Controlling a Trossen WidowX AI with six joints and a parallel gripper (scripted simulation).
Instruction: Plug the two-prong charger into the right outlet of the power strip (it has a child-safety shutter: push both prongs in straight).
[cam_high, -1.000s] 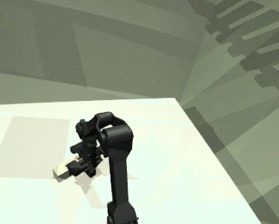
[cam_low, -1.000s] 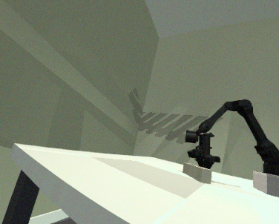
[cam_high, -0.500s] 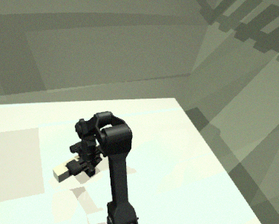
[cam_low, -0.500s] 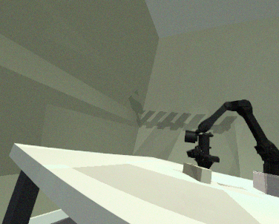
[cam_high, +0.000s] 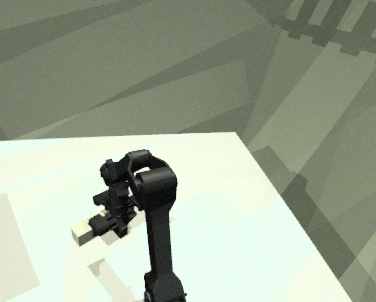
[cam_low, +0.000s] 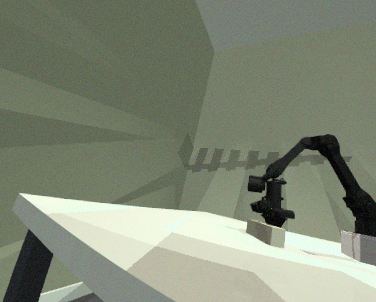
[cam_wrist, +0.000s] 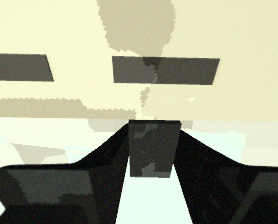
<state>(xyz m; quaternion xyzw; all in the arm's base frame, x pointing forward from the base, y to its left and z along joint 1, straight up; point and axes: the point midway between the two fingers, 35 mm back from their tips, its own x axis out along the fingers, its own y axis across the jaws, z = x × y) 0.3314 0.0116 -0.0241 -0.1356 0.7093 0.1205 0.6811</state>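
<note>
The black charger (cam_wrist: 151, 155) is held between the fingers of my gripper (cam_wrist: 148, 128) (cam_low: 275, 223), which is shut on it. No prongs show in the wrist view. The cream power strip (cam_wrist: 240, 30) (cam_high: 81, 234) (cam_low: 258, 233) lies under and beyond the gripper. In the wrist view the charger's far edge meets the strip's near edge in the picture; whether they touch I cannot tell. The right dark outlet panel (cam_wrist: 185, 71) is ahead of the charger, its middle slightly to the right. Another dark outlet panel (cam_wrist: 22, 67) is at the left. The gripper hides part of the strip in the top and exterior views.
The pale table (cam_high: 215, 250) (cam_low: 100, 220) carries the strip and arm, with its right edge beyond the arm in the top view. A light box (cam_low: 352, 244) stands near the arm's base in the exterior view. Shadows cross the strip and table.
</note>
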